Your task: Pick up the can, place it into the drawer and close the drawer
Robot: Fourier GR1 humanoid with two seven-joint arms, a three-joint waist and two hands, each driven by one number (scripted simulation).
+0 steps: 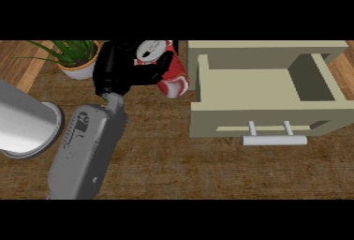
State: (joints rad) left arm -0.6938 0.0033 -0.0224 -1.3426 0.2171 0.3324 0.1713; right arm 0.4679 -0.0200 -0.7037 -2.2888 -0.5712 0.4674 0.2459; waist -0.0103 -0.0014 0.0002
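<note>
Grey forearm (86, 150) leads up to the left hand (121, 65), whose fingers are curled round the red can (173, 78) – probably light, stiff and slick-sided, so best gripped round its middle. The can is just left of the open drawer (262, 121) – not yet inside.

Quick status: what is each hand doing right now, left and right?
Left hand: closed, fingers curled round the can.
Right hand: does not show in the head view, so its state cannot be told.

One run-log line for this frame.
left hand: shut on can | can: left of drawer | drawer: open, empty
</note>
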